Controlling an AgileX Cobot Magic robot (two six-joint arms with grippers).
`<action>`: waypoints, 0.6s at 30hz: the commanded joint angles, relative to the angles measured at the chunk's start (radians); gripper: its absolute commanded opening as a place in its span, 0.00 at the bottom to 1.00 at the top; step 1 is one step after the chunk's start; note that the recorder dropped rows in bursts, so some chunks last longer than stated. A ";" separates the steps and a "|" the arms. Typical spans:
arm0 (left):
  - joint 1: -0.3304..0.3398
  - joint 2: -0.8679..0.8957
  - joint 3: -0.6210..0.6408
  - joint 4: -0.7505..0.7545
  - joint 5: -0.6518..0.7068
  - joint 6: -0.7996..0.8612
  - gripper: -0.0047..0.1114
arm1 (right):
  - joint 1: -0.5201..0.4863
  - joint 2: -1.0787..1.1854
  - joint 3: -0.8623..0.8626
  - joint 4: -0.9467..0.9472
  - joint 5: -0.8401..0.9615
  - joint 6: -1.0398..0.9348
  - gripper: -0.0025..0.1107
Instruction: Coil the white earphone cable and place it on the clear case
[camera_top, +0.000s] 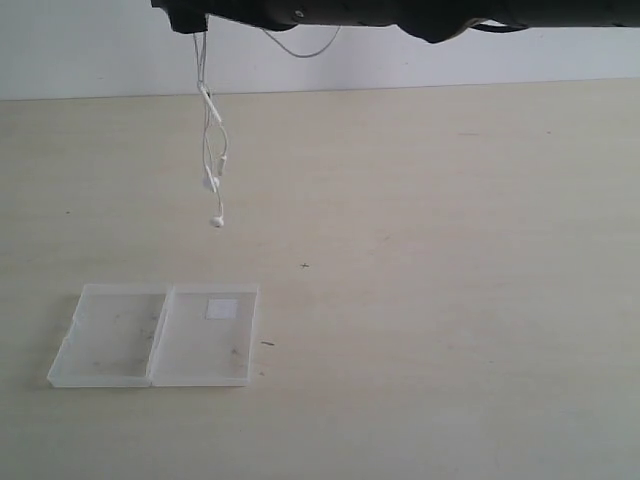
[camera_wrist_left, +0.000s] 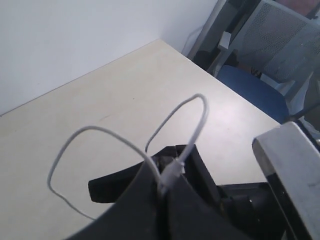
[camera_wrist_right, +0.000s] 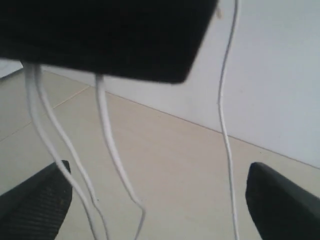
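The white earphone cable (camera_top: 207, 120) hangs in thin strands from the dark arms at the top left of the exterior view. Its two earbuds (camera_top: 216, 221) dangle above the table, behind the clear case. In the left wrist view my left gripper (camera_wrist_left: 167, 182) is shut on the cable (camera_wrist_left: 172, 172), which loops out above the jaws. My right gripper (camera_wrist_right: 157, 187) stands wide open, and several cable strands (camera_wrist_right: 112, 150) hang between its fingers (camera_wrist_right: 35, 205) without touching them. The clear case (camera_top: 110, 340) lies open and flat at the front left, with a white sticker (camera_top: 221, 308) on its right half.
The pale wooden table (camera_top: 430, 300) meets a white wall (camera_top: 450, 60) at the back. In the left wrist view a blue chair (camera_wrist_left: 252, 90) and grey frames stand beyond the table's edge. A black arm part (camera_wrist_right: 110, 35) hangs close above the right gripper.
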 joint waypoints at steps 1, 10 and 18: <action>0.003 -0.003 -0.007 -0.017 -0.001 -0.007 0.04 | 0.001 -0.039 -0.002 -0.036 0.104 -0.079 0.80; 0.010 -0.003 -0.007 -0.021 -0.004 -0.012 0.04 | 0.001 -0.171 0.000 -0.124 0.167 -0.079 0.87; 0.010 -0.003 -0.007 -0.021 0.015 -0.012 0.04 | -0.024 -0.151 0.000 -0.186 0.245 -0.047 0.95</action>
